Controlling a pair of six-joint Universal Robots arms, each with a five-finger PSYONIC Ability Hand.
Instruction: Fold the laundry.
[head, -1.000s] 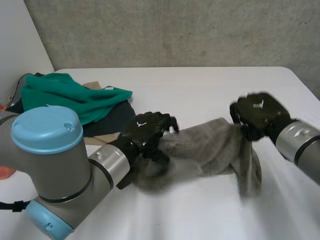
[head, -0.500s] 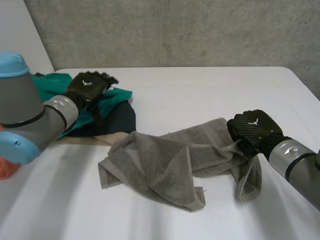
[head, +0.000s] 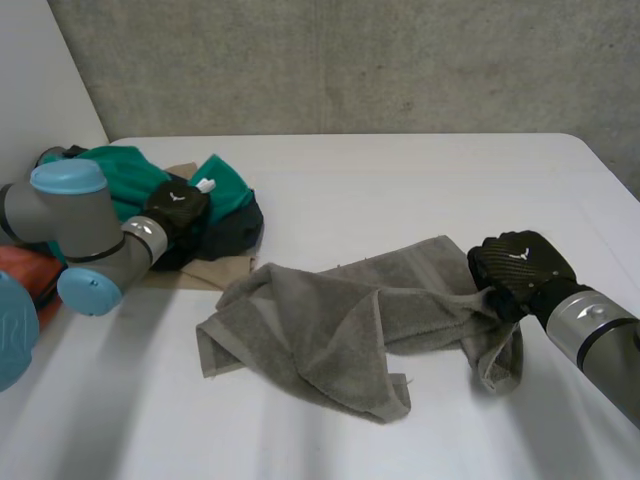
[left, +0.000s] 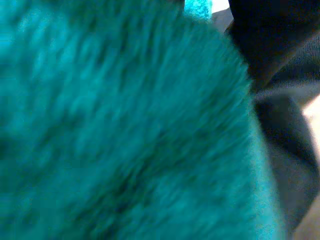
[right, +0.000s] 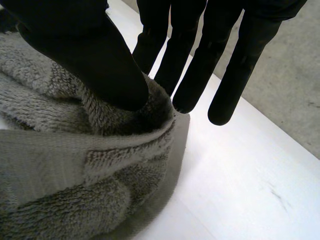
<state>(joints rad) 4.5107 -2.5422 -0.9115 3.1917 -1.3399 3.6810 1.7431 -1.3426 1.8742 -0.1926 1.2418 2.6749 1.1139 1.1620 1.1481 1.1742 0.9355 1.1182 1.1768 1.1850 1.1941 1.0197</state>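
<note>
The right robot hand (head: 520, 268) pinches the right end of the grey towel (head: 340, 320). The left robot hand (head: 178, 205) rests on the green cloth (head: 120, 170) at the left edge of the bench (head: 400, 180); I cannot tell its grip.

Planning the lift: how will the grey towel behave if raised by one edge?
Likely floppy: the grey towel lies crumpled in soft folds. Probably not slippery: its looped pile bunches where the right hand pinches it.
</note>
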